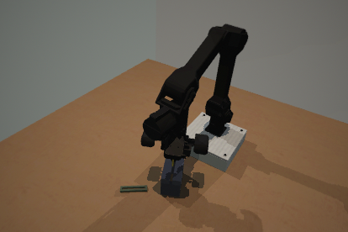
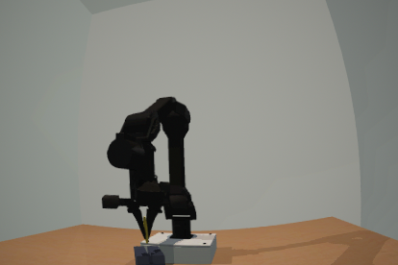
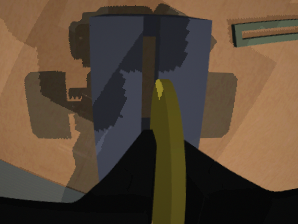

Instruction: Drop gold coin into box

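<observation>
Above the closed grey box (image 3: 149, 90): black parallel-jaw gripper (image 3: 166, 163) clamped on the thin gold coin (image 3: 168, 176), edge-on.

Coin hangs upright, its lower edge just over the narrow dark slot (image 3: 149, 72) in the lid and roughly in line with it; contact cannot be told. Shallow dark-green holder (image 1: 134, 188) lies vacant on the brown wooden table (image 1: 73, 143), just beside the box. White arm base (image 1: 224, 145) stands close behind, with open table toward the near side.

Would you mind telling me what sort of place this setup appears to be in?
Probably a bare test room for one arm: a brown wooden table stands before plain grey walls, with only the arm's white base, a grey box and a green holder.
</observation>
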{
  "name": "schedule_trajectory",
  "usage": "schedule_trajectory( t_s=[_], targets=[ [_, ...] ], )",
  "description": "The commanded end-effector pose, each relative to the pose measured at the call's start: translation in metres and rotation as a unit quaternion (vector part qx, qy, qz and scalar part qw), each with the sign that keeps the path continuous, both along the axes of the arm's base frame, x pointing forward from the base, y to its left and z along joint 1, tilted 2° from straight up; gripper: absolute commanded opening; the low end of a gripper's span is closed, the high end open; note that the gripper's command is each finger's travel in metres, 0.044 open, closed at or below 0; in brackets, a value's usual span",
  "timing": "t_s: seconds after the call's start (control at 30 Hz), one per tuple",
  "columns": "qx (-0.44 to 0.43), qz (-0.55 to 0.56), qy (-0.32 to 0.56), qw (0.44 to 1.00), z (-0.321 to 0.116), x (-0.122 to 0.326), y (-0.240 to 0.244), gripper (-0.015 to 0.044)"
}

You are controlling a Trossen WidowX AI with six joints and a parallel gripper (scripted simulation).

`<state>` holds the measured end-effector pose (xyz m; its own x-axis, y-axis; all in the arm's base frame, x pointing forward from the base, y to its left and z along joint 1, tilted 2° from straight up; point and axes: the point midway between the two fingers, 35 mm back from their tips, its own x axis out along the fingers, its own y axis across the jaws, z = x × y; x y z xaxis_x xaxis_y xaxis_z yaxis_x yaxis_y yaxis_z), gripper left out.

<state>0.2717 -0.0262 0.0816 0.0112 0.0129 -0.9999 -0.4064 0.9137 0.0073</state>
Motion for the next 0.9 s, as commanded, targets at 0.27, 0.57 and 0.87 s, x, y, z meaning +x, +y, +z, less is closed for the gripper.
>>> schedule_trajectory(
  t_s=[0.27,0.57,0.87],
  targets=[
    [0.0,0.001,0.0,1.0,-0.0022,0.0003,0.0002,0.0],
    [0.0,0.005,0.0,1.0,-0.0061,-0.0023,0.0004,0.0],
    [0.0,0.004,0.0,1.0,-0.0098,-0.0013,0.0004,0.0]
  ],
)
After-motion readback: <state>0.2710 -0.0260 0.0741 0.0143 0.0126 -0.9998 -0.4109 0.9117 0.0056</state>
